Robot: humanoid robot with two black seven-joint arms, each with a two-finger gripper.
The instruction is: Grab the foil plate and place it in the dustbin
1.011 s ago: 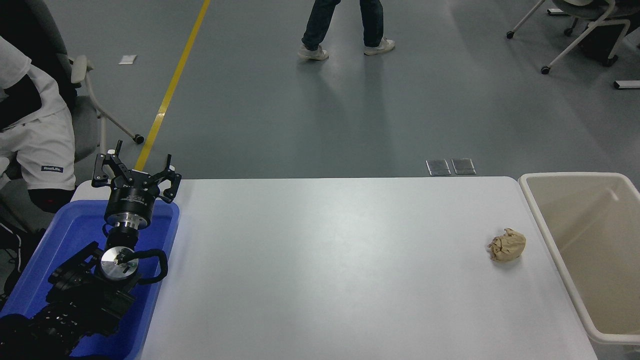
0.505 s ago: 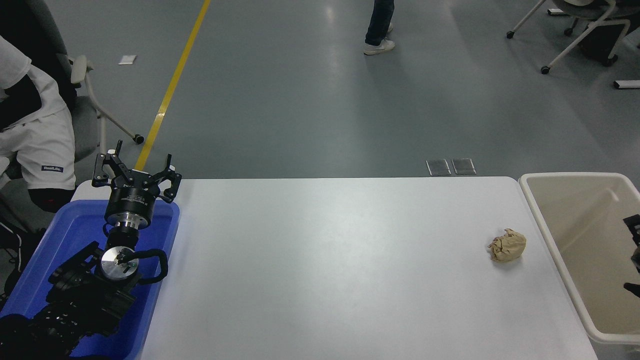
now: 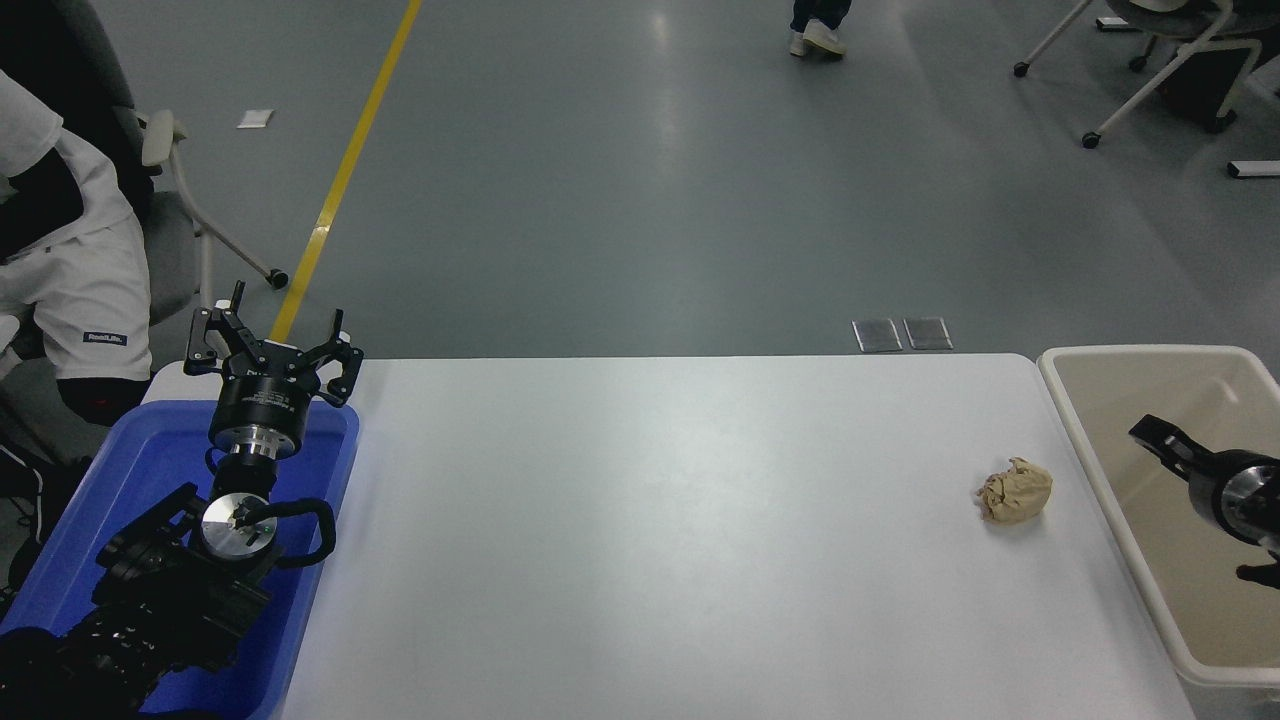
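Right claw point(image 3: 1190, 500) over dustbin point(image 3: 1090, 440), paper ball point(image 3: 1015, 490) just beside

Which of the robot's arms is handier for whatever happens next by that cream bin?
The right. Its right gripper hangs over the dustbin, while the left gripper sits across the table above the blue tray. No foil plate is in view.

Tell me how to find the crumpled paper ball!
Look at the white table, then go to its right side, near the big beige dustbin. The paper ball sits there alone: small, tan, wrinkly, and the only loose thing on the tabletop.
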